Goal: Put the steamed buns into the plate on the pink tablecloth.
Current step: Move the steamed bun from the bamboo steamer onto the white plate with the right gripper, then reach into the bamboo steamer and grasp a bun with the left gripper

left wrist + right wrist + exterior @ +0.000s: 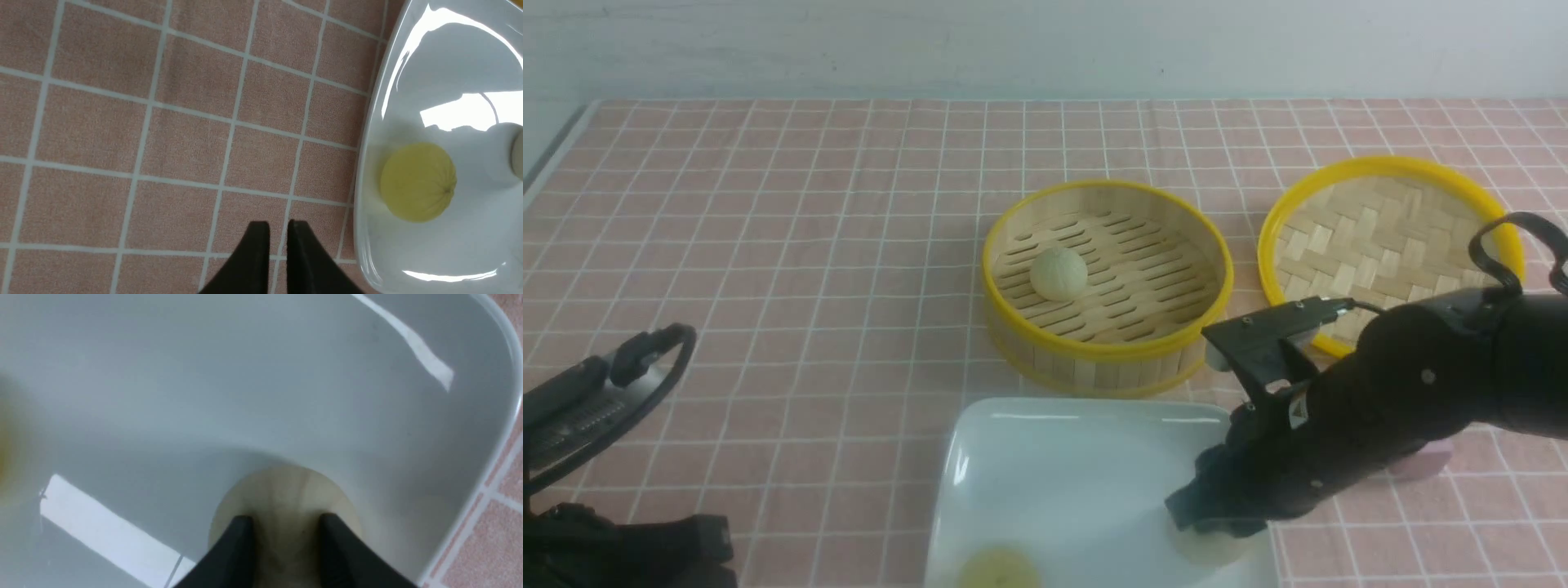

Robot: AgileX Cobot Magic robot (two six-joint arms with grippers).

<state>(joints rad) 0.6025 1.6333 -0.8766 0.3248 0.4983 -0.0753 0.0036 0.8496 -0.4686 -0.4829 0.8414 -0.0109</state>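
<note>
The white plate (1078, 465) lies on the pink tablecloth (768, 245) at the near middle. One steamed bun (998, 569) rests in it near the front edge, and it also shows in the left wrist view (416, 181). My right gripper (1213, 531) is low over the plate's right part, opening around a second steamed bun (286, 490) that is down at the plate's floor (245, 375). A third bun (1058, 273) lies in the bamboo steamer (1107, 347). My left gripper (278, 228) is shut and empty above the cloth, left of the plate (449, 61).
The woven bamboo lid (1380, 237) lies right of the steamer, behind my right arm. A pink-purple cube (1425, 461) sits partly hidden under that arm. My left arm (596, 408) rests at the near left corner.
</note>
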